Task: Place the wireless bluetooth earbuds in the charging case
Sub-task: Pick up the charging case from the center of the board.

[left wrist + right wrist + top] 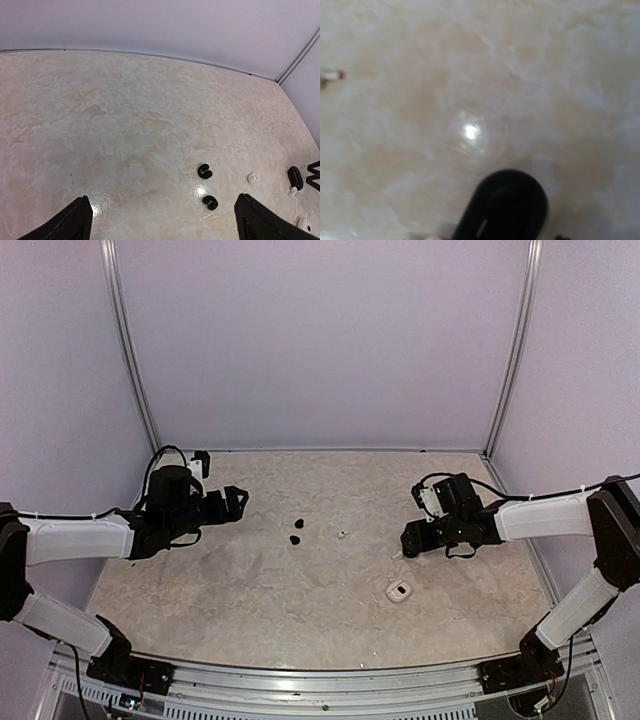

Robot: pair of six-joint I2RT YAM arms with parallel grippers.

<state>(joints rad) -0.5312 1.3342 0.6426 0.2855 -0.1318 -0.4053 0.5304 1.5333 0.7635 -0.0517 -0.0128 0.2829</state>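
Well, both arms hang low over the mottled beige surface (250,600), one to each side, with the things lying in the space between them. The two small black earbuds (299,524) sit right beside each other near the middle of the surface, not quite touching, and well apart from either arm. From the left wrist they show as two rounded shapes, each with a notch in it, lying ahead and a little to the right.

The left gripper (238,502) is level with the earbuds and aimed towards them. Its fingers (75,222) are spread wide with nothing between them, only bare surface.

The right gripper (410,540) points inward and down on the other side. A black oval pod (295,176) lies on the surface just in front of it. The right wrist view shows that pod large and blurred at its lower edge, but not the right fingers themselves, which are partly open, so I cannot tell whether they touch the pod.

A small white piece (342,534) lies between the earbuds and the right gripper. A rounded white object with a dark centre (398,591) sits nearer the arm bases, below the right gripper.
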